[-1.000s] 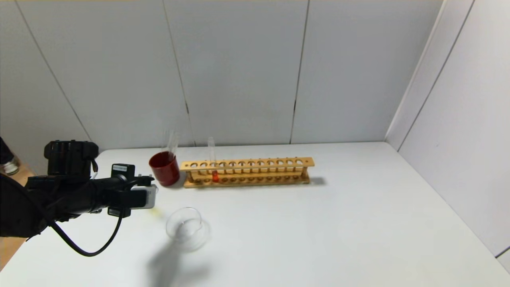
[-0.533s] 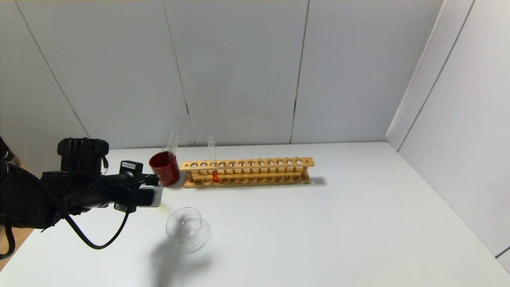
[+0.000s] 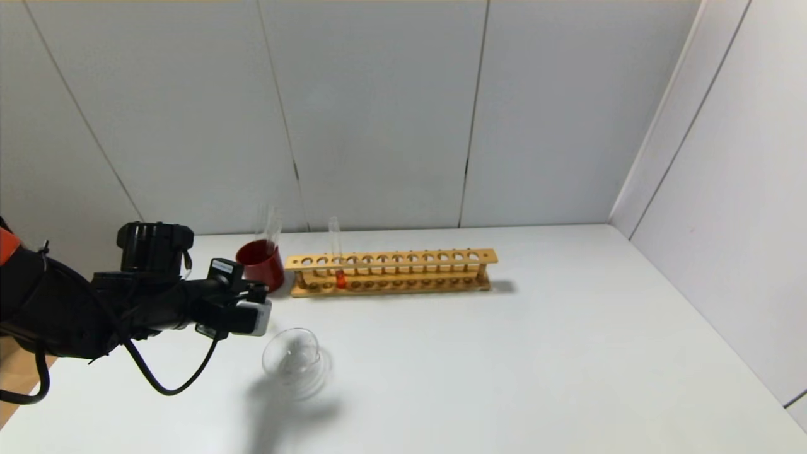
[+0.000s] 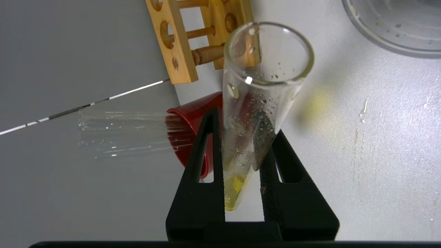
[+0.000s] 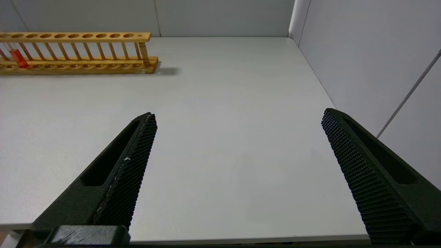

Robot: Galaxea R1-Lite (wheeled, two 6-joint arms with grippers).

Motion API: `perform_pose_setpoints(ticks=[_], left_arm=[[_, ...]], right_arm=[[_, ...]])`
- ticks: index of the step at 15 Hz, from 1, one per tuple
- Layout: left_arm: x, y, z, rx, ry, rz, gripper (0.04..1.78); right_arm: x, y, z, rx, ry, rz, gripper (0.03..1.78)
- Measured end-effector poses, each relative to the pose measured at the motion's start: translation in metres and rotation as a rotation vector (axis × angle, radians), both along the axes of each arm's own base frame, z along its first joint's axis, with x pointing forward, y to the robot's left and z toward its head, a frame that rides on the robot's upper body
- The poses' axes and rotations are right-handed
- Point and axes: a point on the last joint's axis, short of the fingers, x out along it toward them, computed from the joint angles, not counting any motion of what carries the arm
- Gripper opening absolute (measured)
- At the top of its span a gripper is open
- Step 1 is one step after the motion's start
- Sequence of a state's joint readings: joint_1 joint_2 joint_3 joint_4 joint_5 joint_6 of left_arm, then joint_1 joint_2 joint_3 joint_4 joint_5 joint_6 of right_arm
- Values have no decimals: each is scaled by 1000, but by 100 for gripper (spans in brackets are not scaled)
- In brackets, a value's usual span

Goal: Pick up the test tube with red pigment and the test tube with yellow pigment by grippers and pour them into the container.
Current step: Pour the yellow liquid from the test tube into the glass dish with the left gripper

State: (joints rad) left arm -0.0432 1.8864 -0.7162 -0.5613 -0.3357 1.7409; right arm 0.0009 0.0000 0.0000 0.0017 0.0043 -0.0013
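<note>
Head view: the left gripper (image 3: 268, 313) reaches level over the white table (image 3: 504, 353), just beside the clear round dish (image 3: 291, 355). Past it stand a dark red cup (image 3: 260, 265) and a wooden rack (image 3: 391, 272) holding the red tube (image 3: 336, 255).

Left wrist view: slim black fingers (image 4: 203, 155) are clamped on the yellow tube (image 4: 255, 113), smooth wet glass with a little yellow liquid at its round base. To pour cleanly, its mouth should be over the dish (image 4: 396, 31) before tipping.

Right wrist view: the right gripper (image 5: 237, 172), with ridged pads, gapes wide and empty, well apart from the rack (image 5: 79, 51).
</note>
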Motion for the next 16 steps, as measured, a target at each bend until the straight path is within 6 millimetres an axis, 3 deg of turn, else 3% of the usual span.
perform_pose_setpoints(ticks=[16], left_arm=[[2, -11, -8, 99, -23, -107, 33]], right_arm=[[0, 0, 0, 0, 0, 0, 175]])
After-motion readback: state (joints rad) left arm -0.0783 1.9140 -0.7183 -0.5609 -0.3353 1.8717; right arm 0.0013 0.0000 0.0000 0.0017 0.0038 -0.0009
